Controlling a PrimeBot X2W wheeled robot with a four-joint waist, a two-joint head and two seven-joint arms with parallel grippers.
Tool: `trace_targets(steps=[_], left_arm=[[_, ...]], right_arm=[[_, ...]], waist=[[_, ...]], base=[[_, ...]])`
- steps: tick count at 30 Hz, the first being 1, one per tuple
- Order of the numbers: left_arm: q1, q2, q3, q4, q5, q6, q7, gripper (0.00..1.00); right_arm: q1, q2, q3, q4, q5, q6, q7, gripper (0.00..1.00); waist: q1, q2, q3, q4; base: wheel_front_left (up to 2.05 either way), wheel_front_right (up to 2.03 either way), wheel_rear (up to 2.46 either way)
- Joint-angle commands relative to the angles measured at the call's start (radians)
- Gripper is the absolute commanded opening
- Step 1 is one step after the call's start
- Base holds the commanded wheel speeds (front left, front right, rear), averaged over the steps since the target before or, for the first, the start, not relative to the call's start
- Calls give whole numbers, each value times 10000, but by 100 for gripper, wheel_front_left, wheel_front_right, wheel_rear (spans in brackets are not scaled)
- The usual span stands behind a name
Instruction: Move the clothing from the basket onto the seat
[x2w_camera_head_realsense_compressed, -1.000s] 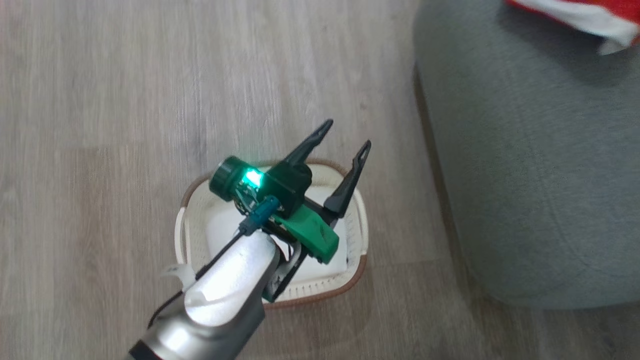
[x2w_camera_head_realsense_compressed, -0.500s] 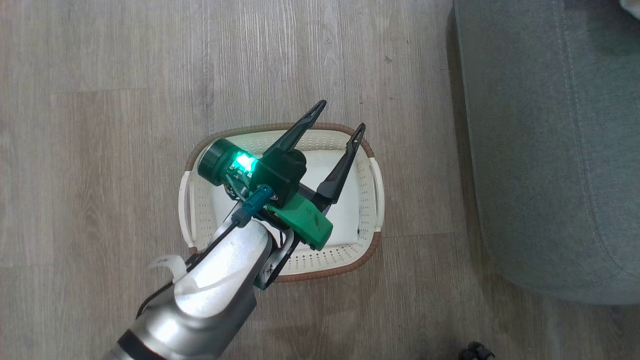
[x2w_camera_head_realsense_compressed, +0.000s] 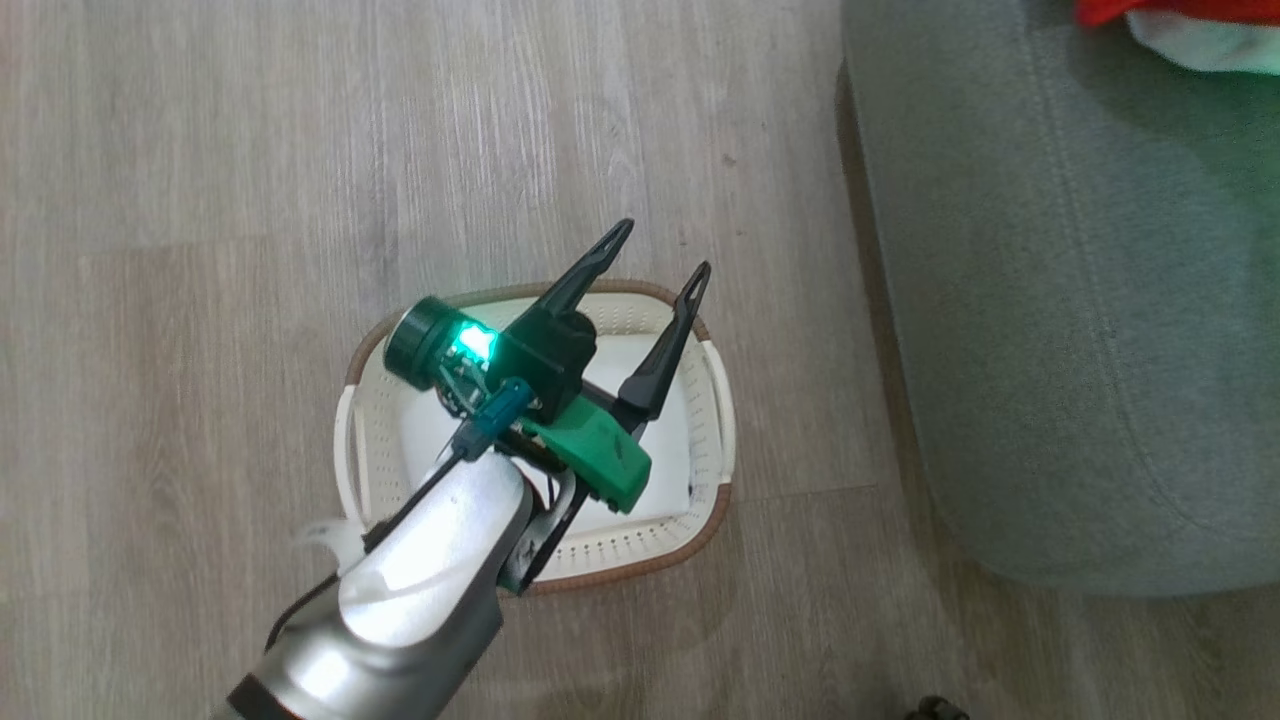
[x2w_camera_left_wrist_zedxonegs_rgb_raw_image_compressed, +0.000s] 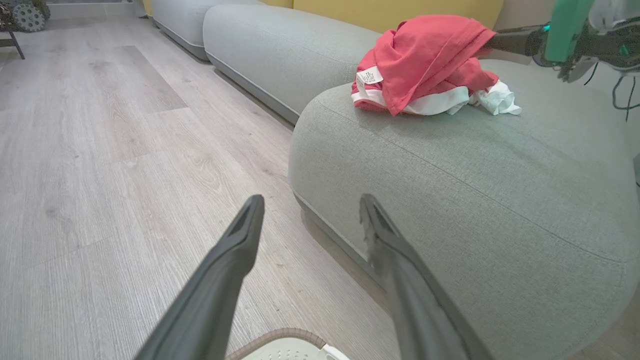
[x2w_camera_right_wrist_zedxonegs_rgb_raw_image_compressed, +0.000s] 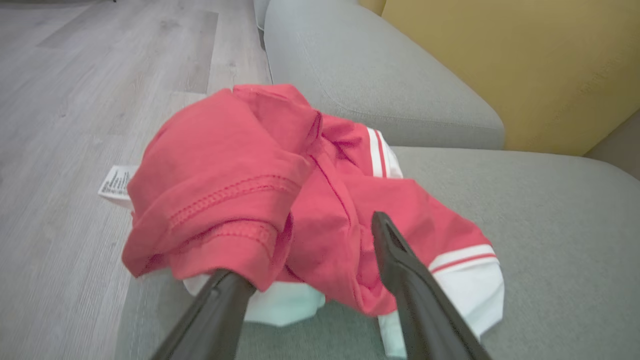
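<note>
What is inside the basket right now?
The basket shows a bare white bottom around the left gripper, whose arm covers the middle, hiding that part. The clothing lies on the seat.

The basket (x2w_camera_head_realsense_compressed: 640, 562) stands on the floor (x2w_camera_head_realsense_compressed: 200, 200), just left of the seat (x2w_camera_head_realsense_compressed: 1050, 350). The clothing (x2w_camera_left_wrist_zedxonegs_rgb_raw_image_compressed: 425, 60) lies on the seat's far end, well apart from the basket. The left end effector (x2w_camera_head_realsense_compressed: 664, 247) hangs over the basket, and the right end effector (x2w_camera_right_wrist_zedxonegs_rgb_raw_image_compressed: 302, 245) is just before the clothing.
</note>
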Motion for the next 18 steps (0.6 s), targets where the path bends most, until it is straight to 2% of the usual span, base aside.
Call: trace_targets(steps=[1,10,18], left_arm=[[100,120,249,-279,-80,129,-32,100],[472,117,422,-262,-457,186,-134,100],[778,49,502,-140,-704,199,-207,100]], right_arm=[[444,-32,236,-413,-3,-4,-102,100],[1634,-61,708,-1096,725,-4,-102,100],[2220,-205,1218,-1425,1239,-4,-102,100]], waist=[[-1,-1,-201,-180],[-1,-1,-1023,-790],[-1,-1,-1699,-1054]], base=[[0,0,0],[0,0,0],[0,0,0]])
